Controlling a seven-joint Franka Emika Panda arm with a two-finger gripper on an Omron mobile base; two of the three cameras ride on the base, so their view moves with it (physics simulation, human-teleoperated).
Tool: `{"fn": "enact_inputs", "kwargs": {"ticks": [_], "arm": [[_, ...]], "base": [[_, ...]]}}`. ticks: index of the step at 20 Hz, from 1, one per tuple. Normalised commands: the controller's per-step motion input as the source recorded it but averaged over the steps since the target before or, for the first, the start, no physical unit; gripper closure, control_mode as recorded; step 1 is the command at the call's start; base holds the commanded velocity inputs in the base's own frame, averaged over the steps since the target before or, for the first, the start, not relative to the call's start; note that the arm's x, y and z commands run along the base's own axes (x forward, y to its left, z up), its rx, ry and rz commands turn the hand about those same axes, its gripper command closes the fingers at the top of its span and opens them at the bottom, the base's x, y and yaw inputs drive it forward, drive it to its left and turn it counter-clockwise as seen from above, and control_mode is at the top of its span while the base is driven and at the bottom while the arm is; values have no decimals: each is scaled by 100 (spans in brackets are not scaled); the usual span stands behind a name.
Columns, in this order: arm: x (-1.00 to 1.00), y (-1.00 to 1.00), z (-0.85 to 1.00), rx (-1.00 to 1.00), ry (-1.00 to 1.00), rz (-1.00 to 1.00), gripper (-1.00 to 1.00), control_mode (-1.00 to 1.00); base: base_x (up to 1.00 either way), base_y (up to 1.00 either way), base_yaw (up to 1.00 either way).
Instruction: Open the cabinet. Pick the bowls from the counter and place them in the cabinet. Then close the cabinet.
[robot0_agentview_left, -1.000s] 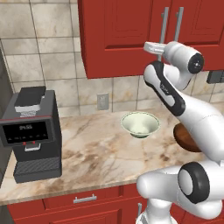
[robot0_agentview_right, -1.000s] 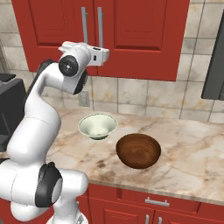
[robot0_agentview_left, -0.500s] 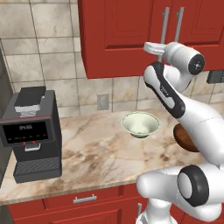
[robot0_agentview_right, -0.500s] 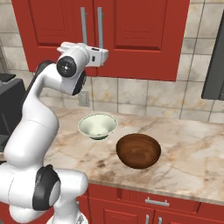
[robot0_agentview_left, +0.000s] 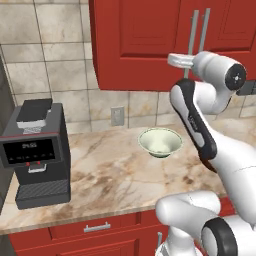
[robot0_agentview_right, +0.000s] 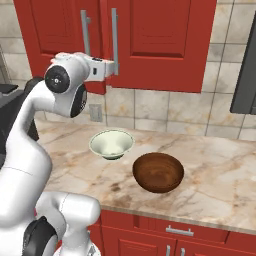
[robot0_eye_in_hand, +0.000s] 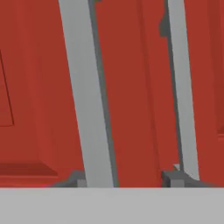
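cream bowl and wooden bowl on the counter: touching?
Apart. The right base view shows a strip of bare marble counter between the cream bowl and the wooden bowl.

bowls: 2 — cream-green bowl (robot0_agentview_right: 111, 144), brown wood bowl (robot0_agentview_right: 158, 172) at its 4 o'clock | cabinet (robot0_agentview_right: 165, 40) doors: 2 | bar handles: 2 (robot0_agentview_right: 114, 35) (robot0_agentview_right: 85, 34) | coffee machine (robot0_agentview_left: 35, 152): 1 | wall outlet (robot0_agentview_left: 118, 115): 1
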Motion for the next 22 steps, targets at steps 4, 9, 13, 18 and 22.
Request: {"fn": "enact_inputs", "kwargs": {"ticks": [4,9,13,18,22], "arm": [[-85,92,0,-6,5,-11,100,-100],[-99,100,0,-7,1,-17,100,-100],[-100,100,0,-8,3,-21,100,-100],[-44,68,-2,-12,6,-11,-100,-100],[-15,-4,-3,0,0,0,-100,-100]], "base": [[0,0,0],[0,0,0],[0,0,0],[0,0,0],[0,0,0]]}}
